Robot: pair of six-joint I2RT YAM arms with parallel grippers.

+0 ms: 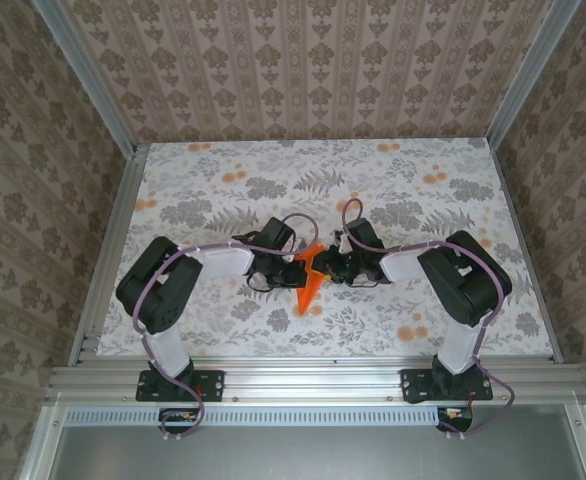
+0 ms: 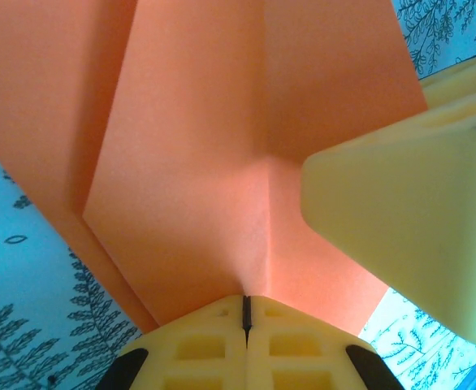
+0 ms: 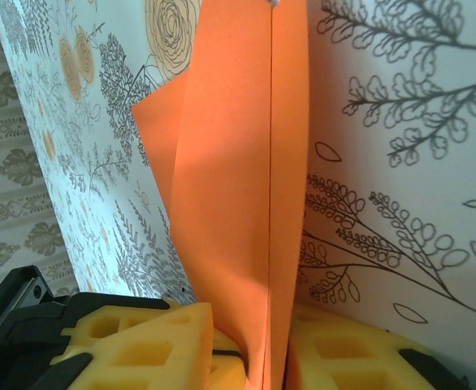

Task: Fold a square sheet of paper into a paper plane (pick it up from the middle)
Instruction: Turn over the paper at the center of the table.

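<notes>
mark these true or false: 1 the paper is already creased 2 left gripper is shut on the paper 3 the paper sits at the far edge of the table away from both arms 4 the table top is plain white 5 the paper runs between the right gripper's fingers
1. True: the orange paper shows sharp folds.
2. True: the left gripper pinches its edge, fingers together.
3. False: it is mid-table, between the two grippers.
4. False: the table has a leaf and flower print.
5. True: it passes between the fingers of the right gripper; how firmly they clamp it is unclear.
</notes>
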